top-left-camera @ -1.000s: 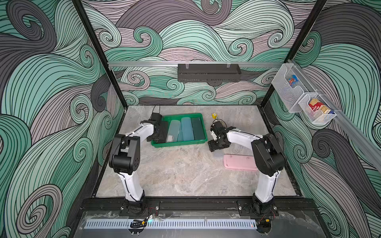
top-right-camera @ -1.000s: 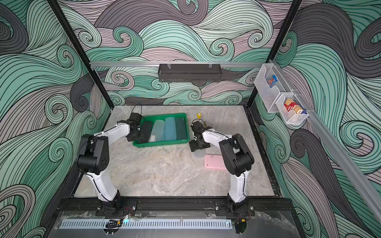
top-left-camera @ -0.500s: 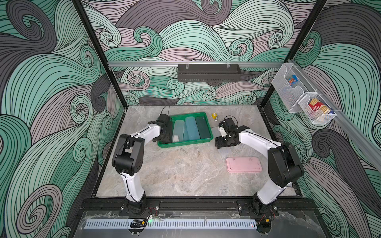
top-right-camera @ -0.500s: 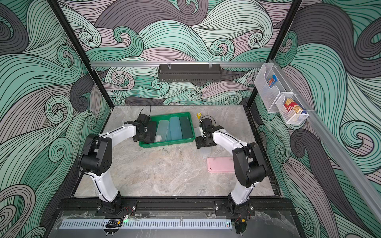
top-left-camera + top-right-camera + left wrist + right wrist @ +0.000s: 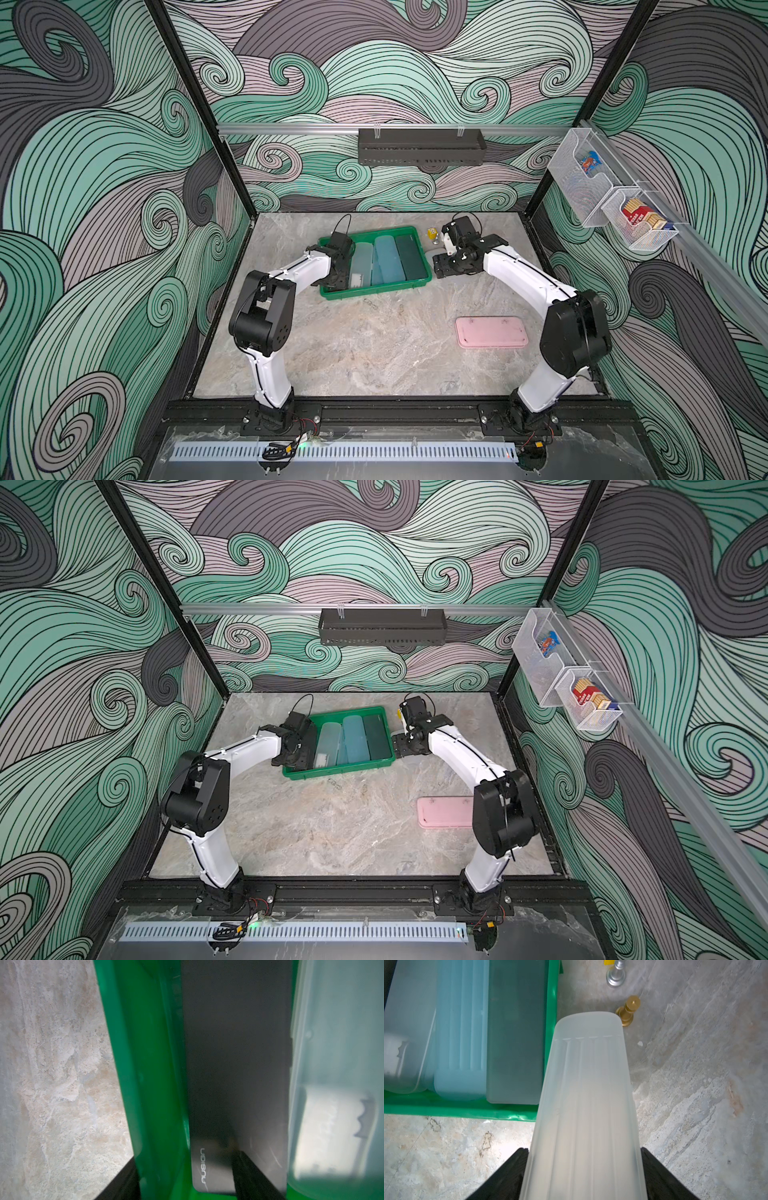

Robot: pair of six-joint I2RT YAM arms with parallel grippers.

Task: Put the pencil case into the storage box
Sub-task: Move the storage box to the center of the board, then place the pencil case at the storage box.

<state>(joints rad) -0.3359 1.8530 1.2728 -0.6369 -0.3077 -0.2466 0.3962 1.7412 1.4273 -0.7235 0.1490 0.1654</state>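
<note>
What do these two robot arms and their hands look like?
The left arm and right arm match: glossy white tubular segments joined by chunky black joint housings, on black bases. A thin black cable runs along each and loops at the wrist. The left hand and right hand are black and boxy, each with two flat black fingers. No markings are readable.

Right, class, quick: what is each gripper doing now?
Left gripper: part open, astride the storage box wall.
Right gripper: holding the frosted pencil case.
</note>
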